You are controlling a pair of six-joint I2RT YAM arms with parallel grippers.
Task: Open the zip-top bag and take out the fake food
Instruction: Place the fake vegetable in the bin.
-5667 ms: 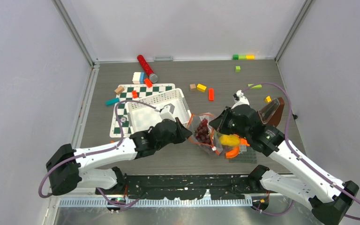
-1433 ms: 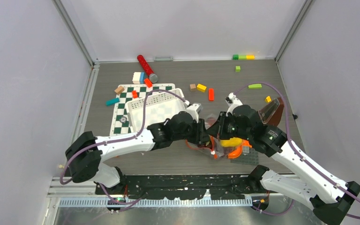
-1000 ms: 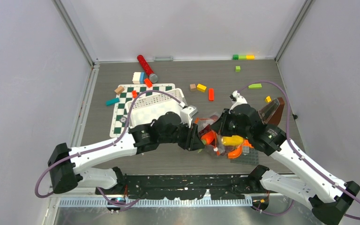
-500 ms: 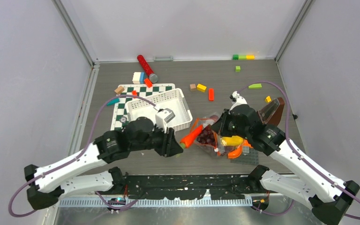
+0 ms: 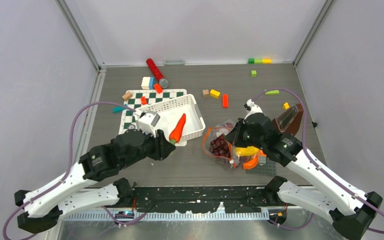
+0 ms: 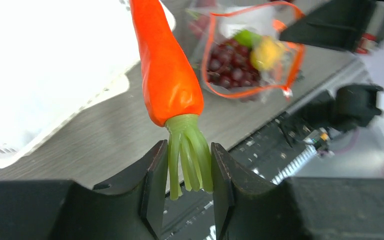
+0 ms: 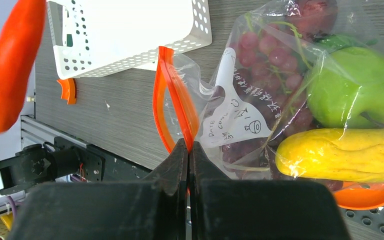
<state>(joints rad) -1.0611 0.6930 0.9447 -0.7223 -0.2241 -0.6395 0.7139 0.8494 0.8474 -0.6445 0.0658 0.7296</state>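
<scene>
My left gripper [image 5: 166, 144] is shut on the green top of the orange carrot [image 5: 177, 128] and holds it over the near right corner of the white basket [image 5: 194, 106]; the carrot also shows in the left wrist view [image 6: 166, 70]. The clear zip-top bag [image 5: 219, 145] lies open on the table right of the basket, its orange zip strip [image 7: 171, 100] gaping. My right gripper [image 7: 190, 150] is shut on the strip's right side. Inside the bag lie dark purple grapes [image 7: 267, 65], a green apple [image 7: 352, 90] and a yellow oblong piece [image 7: 345, 155].
A chessboard mat [image 5: 130, 107] lies under the basket. Coloured blocks [image 5: 215, 93] and a red cylinder [image 5: 156, 72] are scattered at the back. An orange curved piece [image 5: 250, 162] and a grey studded plate [image 5: 265, 167] sit under the bag's right side. A brown-and-clear scoop [image 5: 290, 119] stands at the right.
My left gripper drew the carrot out of the bag's mouth and carried it left and back, over the basket's corner. My right gripper stayed clamped on the zip strip.
</scene>
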